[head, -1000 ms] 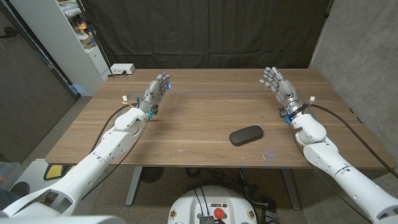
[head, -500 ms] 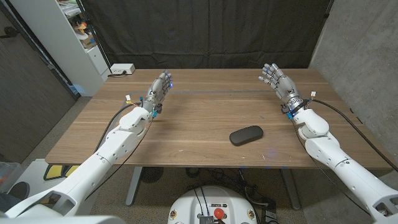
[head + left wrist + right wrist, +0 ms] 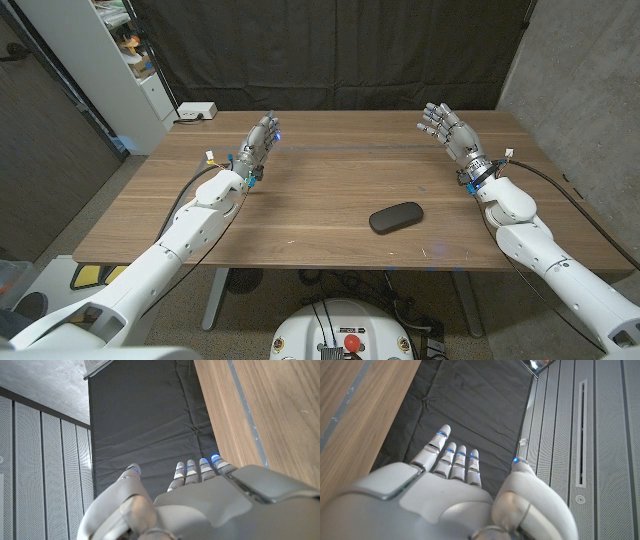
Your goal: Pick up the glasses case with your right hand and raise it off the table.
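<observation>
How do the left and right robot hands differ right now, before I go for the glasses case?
The right robot hand is raised with fingers spread, palm side partly showing; the left robot hand has its fingers closer together, pointing toward the table's far edge. The glasses case lies nearer the right robot hand's side of the table than the left's. Both hold nothing and neither touches the case.

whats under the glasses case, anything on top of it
The glasses case lies closed, directly on the bare wooden table, with nothing on top. Its inside cannot be seen, nor the patch of table it covers. The right hand is apart from it, toward the table's far edge.
</observation>
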`<state>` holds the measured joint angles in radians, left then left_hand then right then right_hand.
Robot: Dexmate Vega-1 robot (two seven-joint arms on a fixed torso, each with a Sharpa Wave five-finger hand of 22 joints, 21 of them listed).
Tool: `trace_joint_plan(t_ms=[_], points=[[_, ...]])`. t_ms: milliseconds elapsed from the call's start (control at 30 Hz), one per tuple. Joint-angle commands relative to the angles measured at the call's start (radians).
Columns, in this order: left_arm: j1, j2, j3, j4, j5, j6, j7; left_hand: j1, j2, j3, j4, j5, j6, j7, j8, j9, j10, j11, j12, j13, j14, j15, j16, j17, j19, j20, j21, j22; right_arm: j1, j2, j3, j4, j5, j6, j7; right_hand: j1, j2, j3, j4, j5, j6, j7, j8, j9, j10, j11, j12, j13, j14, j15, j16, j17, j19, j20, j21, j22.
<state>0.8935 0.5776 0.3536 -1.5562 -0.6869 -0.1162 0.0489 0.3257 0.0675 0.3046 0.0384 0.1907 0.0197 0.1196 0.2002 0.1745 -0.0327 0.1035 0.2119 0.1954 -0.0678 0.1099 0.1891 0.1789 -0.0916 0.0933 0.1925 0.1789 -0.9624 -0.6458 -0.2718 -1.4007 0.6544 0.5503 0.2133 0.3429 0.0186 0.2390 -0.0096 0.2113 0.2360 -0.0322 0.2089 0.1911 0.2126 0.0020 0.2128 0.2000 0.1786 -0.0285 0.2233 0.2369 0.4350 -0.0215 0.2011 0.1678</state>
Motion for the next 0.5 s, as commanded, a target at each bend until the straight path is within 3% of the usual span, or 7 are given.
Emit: trace_joint_plan(t_ms=[33, 500], points=[[-0.047, -0.014, 0.016, 0.061, -0.008, -0.002, -0.034, 0.010, 0.004, 0.003, -0.006, 0.001, 0.007, 0.014, -0.002, 0.004, 0.004, 0.005, 0.005, 0.002, 0.009, 0.001, 0.002, 0.002, -0.002, 0.014, 0.006, 0.002, -0.048, -0.024, 0.009, -0.050, -0.038, 0.046, -0.015, -0.002, 0.007, 0.000, -0.008, 0.010, 0.010, -0.002, 0.002, 0.001, 0.008, -0.001, -0.001, 0.002, 0.003, 0.003, -0.002, 0.002, 0.005, 0.000, -0.005, 0.003], [-0.063, 0.000, 0.017, 0.088, -0.014, -0.002, -0.081, 0.012, 0.006, 0.004, -0.010, -0.001, 0.007, 0.013, -0.005, 0.004, 0.005, 0.004, 0.005, 0.002, 0.008, 0.000, 0.001, 0.002, -0.004, 0.013, 0.006, 0.002, -0.085, -0.030, 0.010, -0.087, -0.150, 0.084, -0.102, -0.002, 0.008, 0.001, -0.009, 0.011, 0.012, -0.002, 0.002, 0.001, 0.007, -0.004, -0.003, 0.001, 0.004, 0.005, -0.003, 0.000, 0.005, 0.001, -0.006, 0.003]])
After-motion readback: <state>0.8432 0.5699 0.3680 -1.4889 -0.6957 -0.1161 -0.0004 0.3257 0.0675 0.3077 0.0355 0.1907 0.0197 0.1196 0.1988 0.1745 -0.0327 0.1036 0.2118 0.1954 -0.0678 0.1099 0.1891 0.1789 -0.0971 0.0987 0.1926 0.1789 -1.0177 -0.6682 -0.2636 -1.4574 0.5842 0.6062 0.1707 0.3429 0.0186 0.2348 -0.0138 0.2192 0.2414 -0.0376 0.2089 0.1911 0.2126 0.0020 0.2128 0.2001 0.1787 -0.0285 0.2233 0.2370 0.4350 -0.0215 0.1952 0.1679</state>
